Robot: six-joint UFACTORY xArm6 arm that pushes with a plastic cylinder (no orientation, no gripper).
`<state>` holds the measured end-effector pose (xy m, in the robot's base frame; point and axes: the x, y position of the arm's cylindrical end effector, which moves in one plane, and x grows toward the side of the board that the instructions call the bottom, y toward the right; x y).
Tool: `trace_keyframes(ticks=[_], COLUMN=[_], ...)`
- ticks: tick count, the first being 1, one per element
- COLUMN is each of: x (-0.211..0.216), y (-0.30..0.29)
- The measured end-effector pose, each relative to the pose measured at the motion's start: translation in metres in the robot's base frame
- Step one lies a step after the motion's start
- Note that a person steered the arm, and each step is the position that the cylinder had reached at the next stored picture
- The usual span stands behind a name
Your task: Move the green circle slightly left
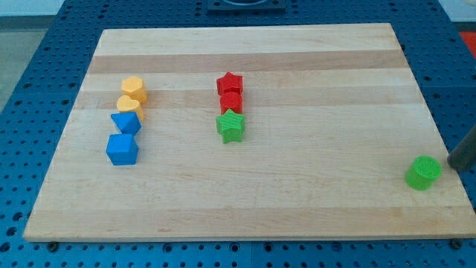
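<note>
My tip (451, 159), the tool, is a plain dark rod with nothing to open and nothing held. It rests at the view's right edge, just right of the green circle (423, 173), contact unclear. Leftward the pale wooden surface (312, 201) lies open. Well apart stand a green star (230, 126), two red blocks (230, 92), two yellow blocks (132, 97), and two blue blocks (123, 138).

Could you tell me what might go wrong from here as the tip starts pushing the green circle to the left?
1. My tip sits right of and slightly above the green circle, so an off-centre push may slide it toward the view's bottom.
2. The green circle lies close to the board's bottom-right corner; a skewed push could send it off the edge.
</note>
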<state>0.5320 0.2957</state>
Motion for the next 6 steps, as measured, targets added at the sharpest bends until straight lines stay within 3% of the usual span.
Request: trace_keyframes(ticks=[4,5,6], x=[0.032,0.017,-0.059], y=[-0.062,-0.062,-0.074])
